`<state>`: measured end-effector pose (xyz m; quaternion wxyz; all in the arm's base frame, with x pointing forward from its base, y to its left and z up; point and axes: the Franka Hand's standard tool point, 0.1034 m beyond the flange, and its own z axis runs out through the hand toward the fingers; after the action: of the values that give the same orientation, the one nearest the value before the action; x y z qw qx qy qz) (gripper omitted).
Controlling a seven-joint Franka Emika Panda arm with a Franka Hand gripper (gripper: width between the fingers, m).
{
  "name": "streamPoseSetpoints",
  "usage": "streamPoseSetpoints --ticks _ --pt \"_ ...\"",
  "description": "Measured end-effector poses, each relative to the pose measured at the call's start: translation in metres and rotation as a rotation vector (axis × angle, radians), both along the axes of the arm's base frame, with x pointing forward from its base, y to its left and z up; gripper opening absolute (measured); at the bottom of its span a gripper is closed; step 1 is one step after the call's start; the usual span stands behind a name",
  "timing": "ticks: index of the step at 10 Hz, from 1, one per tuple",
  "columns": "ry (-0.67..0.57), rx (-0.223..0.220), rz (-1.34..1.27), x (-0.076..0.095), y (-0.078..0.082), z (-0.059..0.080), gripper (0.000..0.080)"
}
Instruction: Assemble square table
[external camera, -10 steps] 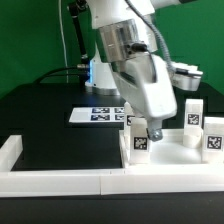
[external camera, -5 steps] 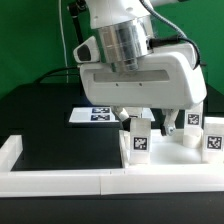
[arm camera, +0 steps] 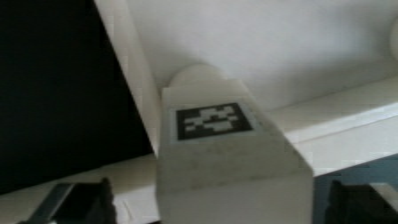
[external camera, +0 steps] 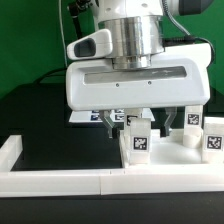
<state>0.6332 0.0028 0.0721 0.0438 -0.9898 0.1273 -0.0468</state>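
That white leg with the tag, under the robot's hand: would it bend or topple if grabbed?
The leg looks like solid moulded plastic, so probably stiff. It stands upright and taller than wide, so a sideways nudge might tip it. Its smooth faces could slip between the gripper fingers.

In the exterior view, the gripper (external camera: pixel 131 119) is seen as a broad white box-shaped housing with rounded corners. A darker grey recessed band is run across its front face. Short fingers (external camera: pixel 108 120) are shown below the housing, dark and light in patches. Above it, a cylindrical wrist section (external camera: pixel 134 32) in glossy silver-grey is mounted, with bright highlights on its surface. A white rounded shell (external camera: pixel 92 45) is seen beside the cylinder, marked by a small dark spot. In the wrist view, two dark, blurred fingertips (arm camera: pixel 75 201) are visible.
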Motion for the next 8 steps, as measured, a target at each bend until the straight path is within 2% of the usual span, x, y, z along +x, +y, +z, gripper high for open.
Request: streamPoseSetpoints --ticks 1,2,3,6,8 --pt "0.001 0.003 -0.028 0.0002 0.0002 -0.0001 0.0548" --pt "0.006 0.011 -0.097 0.0001 0.0006 -0.0002 0.0375" --pt "0.014 0.018 -0.189 -0.0004 -0.0022 -0.0007 0.0291" --pt "0.029 0.047 -0.449 -0.0011 -0.0055 -0.0016 0.0291" --pt "0.059 0.105 -0.767 -0.0035 -0.0091 -0.0017 0.0291"
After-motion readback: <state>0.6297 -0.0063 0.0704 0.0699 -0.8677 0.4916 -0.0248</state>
